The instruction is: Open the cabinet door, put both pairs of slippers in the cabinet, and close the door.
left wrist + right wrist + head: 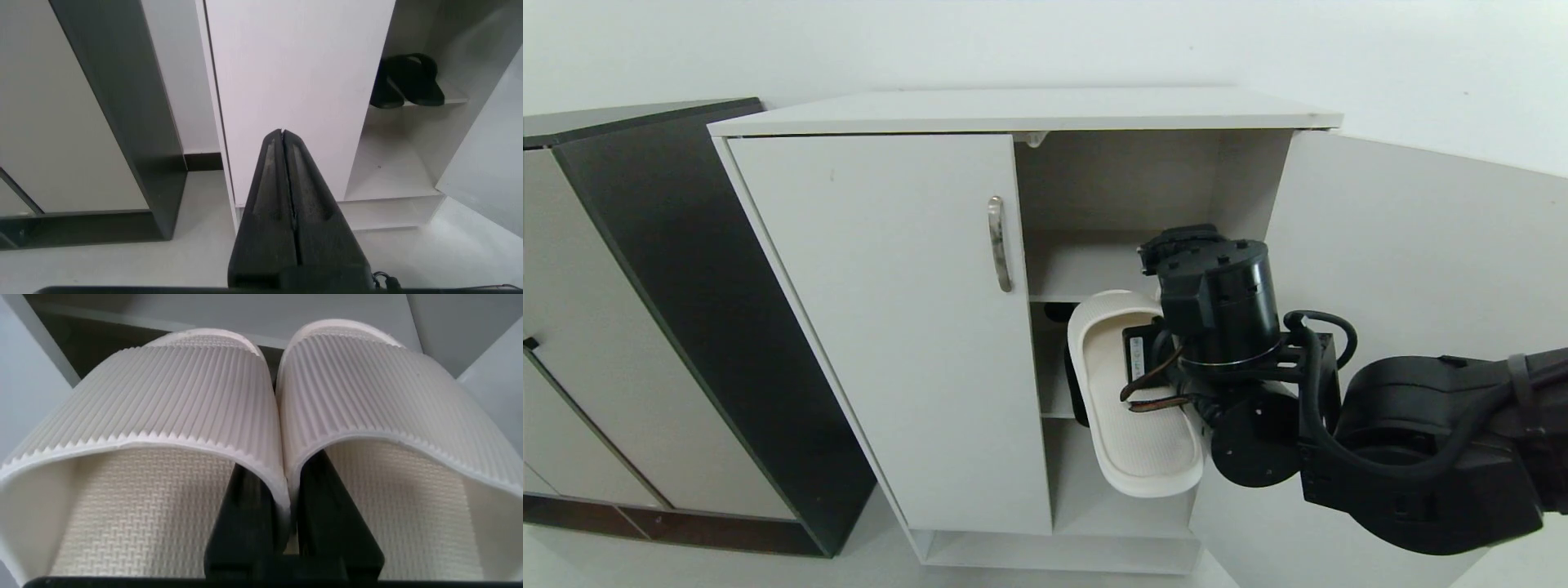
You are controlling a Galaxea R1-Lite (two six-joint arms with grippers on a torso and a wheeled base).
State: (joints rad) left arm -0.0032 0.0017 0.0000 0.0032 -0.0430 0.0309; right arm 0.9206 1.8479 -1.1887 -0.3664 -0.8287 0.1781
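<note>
Two white slippers (196,400) sit side by side, very close up, with little bumpy lines across their straps. The right gripper (288,531) has one black finger (245,514) tucked under each strap. It pinches the inner edges of both slippers tight between its fingers, so the pair is held as one.

Seen from the head, the pair hangs just in front of the cabinet (1021,110), outside it, at the open half. The slippers are held roughly level, soles down, at about the height of the cabinet's middle shelves. I cannot tell if they touch the cabinet.

The cabinet is white. It has one shut door (890,327) with a shiny handle (999,243) near its inner edge. The open door (1405,286) is swung wide out on the other side of the cabinet.

Inside the cabinet, a pair of black slippers (413,82) lies flat on a shelf (392,167), one level up from the cabinet's bottom board.

The left gripper (282,143) is pressed together with nothing in it. It points at the cabinet's shut door and is well apart from it, low down near the pale floor (204,204).

A dark cupboard (686,286) stands beside the cabinet, on the shut-door side, leaning close to it.
</note>
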